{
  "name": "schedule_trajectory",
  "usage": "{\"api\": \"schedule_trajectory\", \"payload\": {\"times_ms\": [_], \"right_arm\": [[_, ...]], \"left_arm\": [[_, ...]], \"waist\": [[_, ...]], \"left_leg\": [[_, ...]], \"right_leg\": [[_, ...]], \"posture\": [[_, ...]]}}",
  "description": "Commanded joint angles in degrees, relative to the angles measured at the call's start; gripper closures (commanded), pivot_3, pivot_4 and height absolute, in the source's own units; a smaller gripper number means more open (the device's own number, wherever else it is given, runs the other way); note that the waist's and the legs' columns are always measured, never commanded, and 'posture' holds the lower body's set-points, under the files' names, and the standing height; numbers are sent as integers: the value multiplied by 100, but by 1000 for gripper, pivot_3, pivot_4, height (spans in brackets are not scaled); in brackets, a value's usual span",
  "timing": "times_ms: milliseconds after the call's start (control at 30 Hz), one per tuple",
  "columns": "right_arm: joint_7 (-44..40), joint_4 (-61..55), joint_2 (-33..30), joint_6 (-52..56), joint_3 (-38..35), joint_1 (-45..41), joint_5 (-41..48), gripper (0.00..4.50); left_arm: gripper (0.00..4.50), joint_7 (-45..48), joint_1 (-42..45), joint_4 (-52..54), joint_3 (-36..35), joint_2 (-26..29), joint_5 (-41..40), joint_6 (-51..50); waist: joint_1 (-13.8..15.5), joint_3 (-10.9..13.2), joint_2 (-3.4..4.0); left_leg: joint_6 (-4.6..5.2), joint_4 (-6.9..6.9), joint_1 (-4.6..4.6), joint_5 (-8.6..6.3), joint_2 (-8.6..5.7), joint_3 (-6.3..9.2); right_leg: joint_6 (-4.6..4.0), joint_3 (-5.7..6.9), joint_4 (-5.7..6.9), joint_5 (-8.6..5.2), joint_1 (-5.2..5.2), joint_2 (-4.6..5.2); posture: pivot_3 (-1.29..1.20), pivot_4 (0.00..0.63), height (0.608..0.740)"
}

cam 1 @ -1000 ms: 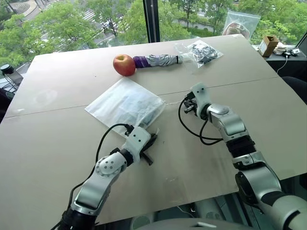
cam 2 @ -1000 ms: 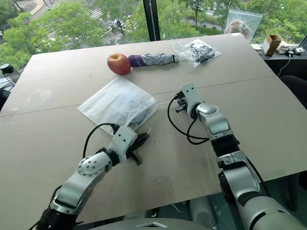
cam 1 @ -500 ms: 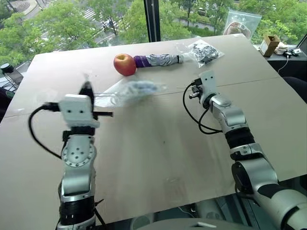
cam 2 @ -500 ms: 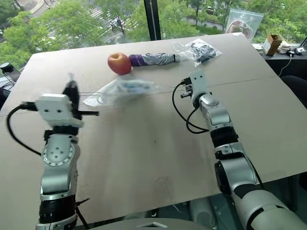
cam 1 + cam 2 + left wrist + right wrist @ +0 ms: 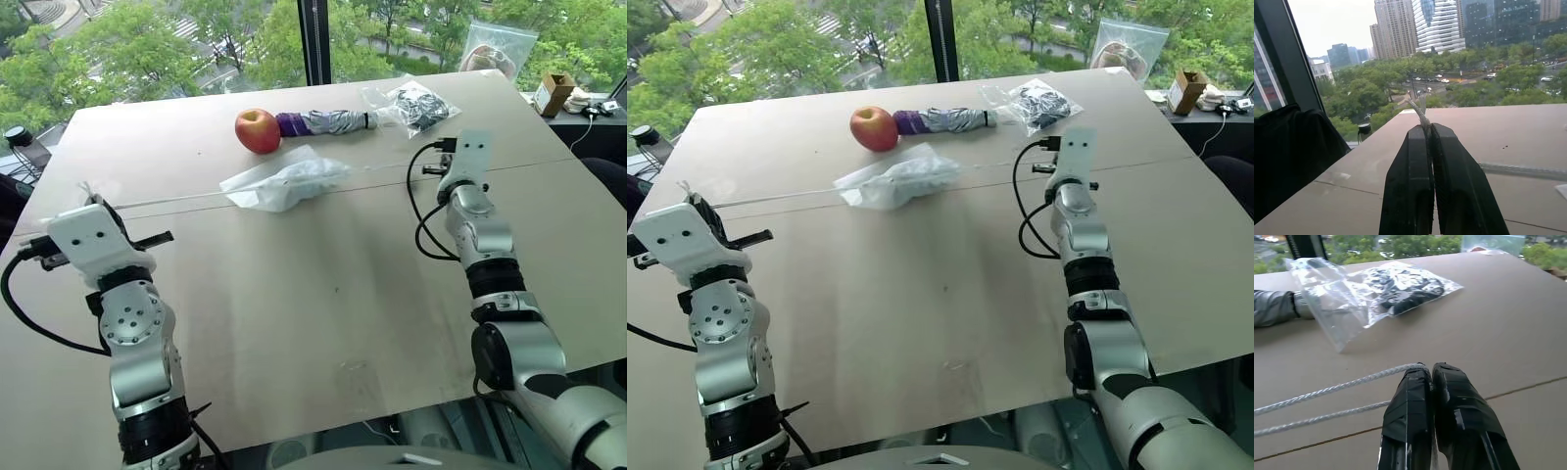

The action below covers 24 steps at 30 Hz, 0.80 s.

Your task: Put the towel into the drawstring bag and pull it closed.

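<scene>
The drawstring bag lies bunched up on the table just in front of the apple, its mouth gathered tight. The towel is hidden; a greyish bulge fills the pouch. One white cord runs taut from the bag to the left, where my left gripper is shut on its end. Another white cord stretches to the right, and my right gripper is shut on its loop. Both hands are held above the table, far apart on either side of the bag.
A red apple and a folded grey-purple umbrella lie behind the bag. A clear plastic bag with dark contents sits at the back right. Another plastic bag and a small cardboard box stand by the window.
My hands have swung apart, the left far out to the left and up, the right out to the right. The flat bag has slid toward the apple and cinched into a bunch.
</scene>
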<state>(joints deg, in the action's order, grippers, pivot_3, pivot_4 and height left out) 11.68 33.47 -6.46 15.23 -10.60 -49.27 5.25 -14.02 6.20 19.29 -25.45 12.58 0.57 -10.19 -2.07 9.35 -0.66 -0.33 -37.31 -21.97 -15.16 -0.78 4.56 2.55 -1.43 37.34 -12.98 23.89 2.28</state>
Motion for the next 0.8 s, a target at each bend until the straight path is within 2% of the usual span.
{"api": "schedule_trajectory", "payload": {"times_ms": [33,167,300,400,800], "right_arm": [[794,-133,-326,-416,-684,-87,50,4500],[881,-394,-475,-845,-670,-217,-14,4500],[714,-509,-753,-1239,-421,-646,-208,4500],[761,-402,-935,-1420,-388,-854,-305,4500],[1749,-106,-1376,-1367,-991,-555,-155,4500]], "left_arm": [[4471,-485,-19,189,-595,90,220,-66],[4471,-413,351,259,-682,446,171,-110],[4471,-242,1151,112,-685,1151,165,-94],[4471,-278,1488,-65,-730,1471,193,-90],[4471,-767,1224,-459,-1299,1447,345,-420]], "waist": [[0,0,0],[-8,2,-3],[-18,7,-5],[-31,5,-5],[-12,5,-8]], "left_leg": [[0,0,0,0,0,-1],[0,-1,-1,0,0,-7],[0,-8,-1,0,-1,-9],[-1,-5,3,1,-1,-12],[-9,4,-12,5,6,-20]], "right_leg": [[0,0,1,0,0,0],[0,-2,2,0,2,-1],[0,-2,16,0,4,-2],[0,-5,13,0,5,-4],[1,-13,-15,0,13,-1]], "posture": [[0,150,740],[0,150,740],[0,150,740],[0,150,740],[0,150,740]]}}
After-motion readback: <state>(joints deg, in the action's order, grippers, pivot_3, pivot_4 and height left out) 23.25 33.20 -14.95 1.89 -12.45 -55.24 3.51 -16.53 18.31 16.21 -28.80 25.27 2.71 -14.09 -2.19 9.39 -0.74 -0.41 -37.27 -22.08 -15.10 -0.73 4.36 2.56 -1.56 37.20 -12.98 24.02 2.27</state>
